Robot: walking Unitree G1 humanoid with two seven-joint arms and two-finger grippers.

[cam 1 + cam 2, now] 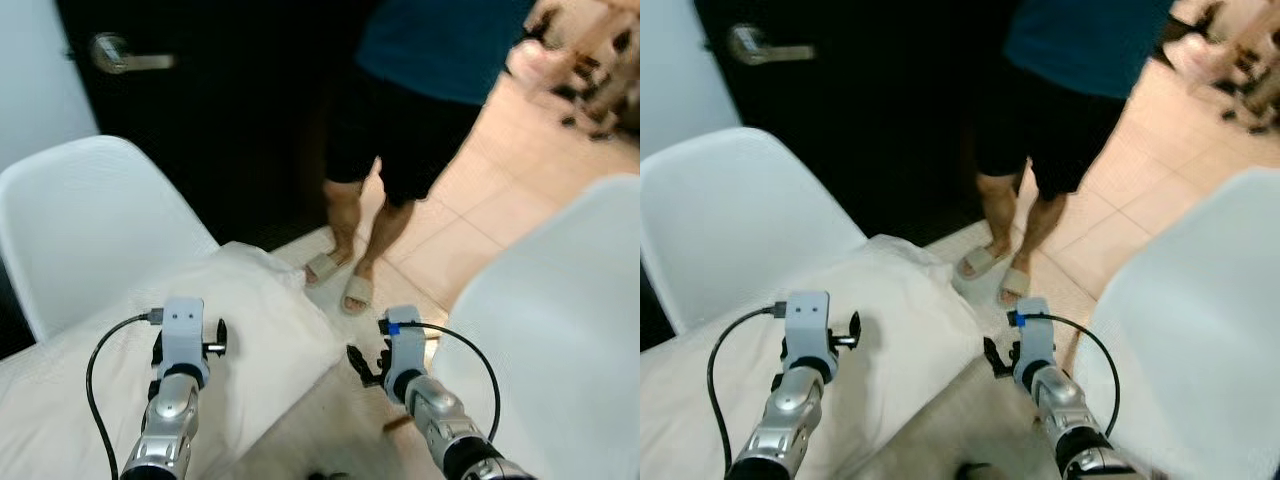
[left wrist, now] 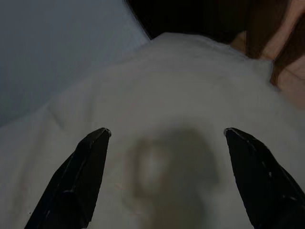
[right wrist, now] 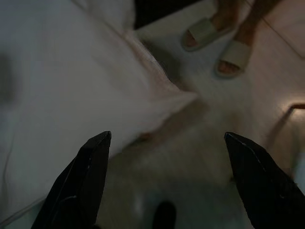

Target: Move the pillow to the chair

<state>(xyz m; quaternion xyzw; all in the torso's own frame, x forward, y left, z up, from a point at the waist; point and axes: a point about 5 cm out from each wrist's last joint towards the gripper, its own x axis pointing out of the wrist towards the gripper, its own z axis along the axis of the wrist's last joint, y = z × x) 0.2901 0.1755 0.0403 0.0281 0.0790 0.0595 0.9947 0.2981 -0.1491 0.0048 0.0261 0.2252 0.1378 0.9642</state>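
A white pillow lies across the seat of the white chair on my left, one corner hanging over the seat's front edge. My left gripper hovers just above the pillow, open, its shadow on the fabric. To the right of that corner, my right gripper is open over the floor, with the pillow to one side of it. A second white chair stands at the right.
A person in dark shorts and pale sandals stands close ahead, between the two chairs. Behind is a dark door with a metal handle. Tan tiled floor stretches to the right.
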